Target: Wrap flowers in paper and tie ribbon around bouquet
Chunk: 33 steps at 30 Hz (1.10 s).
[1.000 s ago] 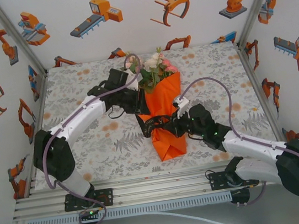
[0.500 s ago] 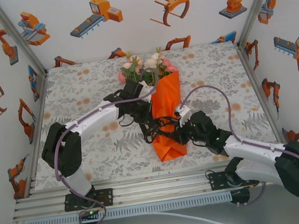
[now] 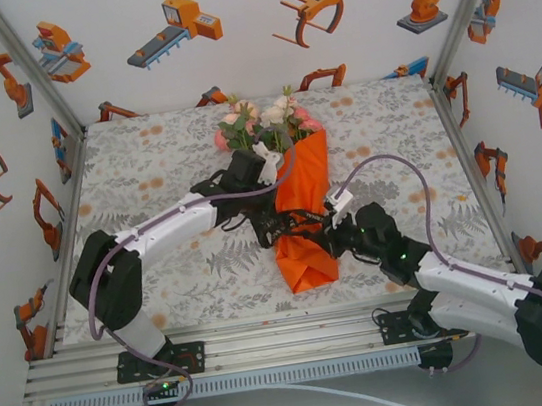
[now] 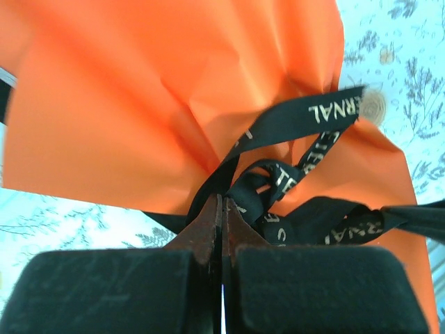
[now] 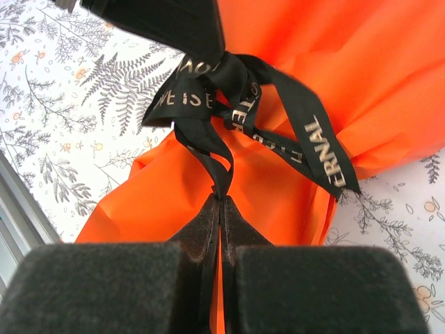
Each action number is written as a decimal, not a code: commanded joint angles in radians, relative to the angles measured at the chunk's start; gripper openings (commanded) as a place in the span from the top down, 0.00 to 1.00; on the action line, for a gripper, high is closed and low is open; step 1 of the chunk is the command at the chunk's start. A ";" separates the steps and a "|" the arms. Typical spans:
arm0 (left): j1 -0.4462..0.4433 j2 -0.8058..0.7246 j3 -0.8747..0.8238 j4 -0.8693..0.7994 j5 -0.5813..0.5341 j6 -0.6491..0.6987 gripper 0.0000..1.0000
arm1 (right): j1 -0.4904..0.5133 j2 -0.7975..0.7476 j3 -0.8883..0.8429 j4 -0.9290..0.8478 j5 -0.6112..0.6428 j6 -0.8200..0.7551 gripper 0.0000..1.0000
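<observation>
The bouquet [image 3: 305,259] lay on the patterned surface [image 3: 145,170], its flowers [image 3: 265,123] toward the far edge and the orange paper [image 3: 304,173] pinched at the middle. The black ribbon [image 3: 292,223] was looped loosely around that pinched waist. The left hand [image 3: 268,226] sat just left of the loops, its fingers pressed together on one strand of ribbon. The right hand [image 3: 325,231] sat just right of the loops, clamped on another strand. From each wrist, the gripped strand curved and twisted from the fingertips into slack loops against the paper, and a loose printed end hung free
</observation>
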 commanded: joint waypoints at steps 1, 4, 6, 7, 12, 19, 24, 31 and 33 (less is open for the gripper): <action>-0.014 -0.017 0.043 0.017 -0.074 0.060 1.00 | 0.001 0.023 0.062 0.043 -0.003 -0.028 1.00; -0.023 -0.047 0.034 0.010 -0.090 0.078 1.00 | 0.001 0.053 0.079 0.068 0.001 0.000 1.00; -0.029 -0.078 0.009 0.023 -0.090 0.078 1.00 | 0.001 0.070 0.100 0.079 0.039 0.048 1.00; -0.031 -0.090 -0.001 0.029 -0.091 0.078 1.00 | 0.001 0.075 0.108 0.084 0.055 0.071 1.00; -0.041 -0.134 -0.031 0.051 -0.085 0.068 1.00 | 0.001 0.160 0.162 0.141 0.018 0.147 1.00; -0.055 -0.137 -0.044 0.046 -0.112 0.036 1.00 | 0.001 0.300 0.281 0.065 0.018 0.216 1.00; -0.060 -0.135 -0.051 0.031 -0.145 0.036 1.00 | 0.001 0.347 0.326 -0.033 0.054 0.230 0.92; -0.061 -0.160 -0.068 0.009 -0.164 0.030 0.81 | 0.001 0.327 0.326 -0.056 0.029 0.220 1.00; -0.061 -0.188 -0.090 0.019 -0.134 0.043 0.75 | 0.001 0.301 0.313 -0.060 0.033 0.246 1.00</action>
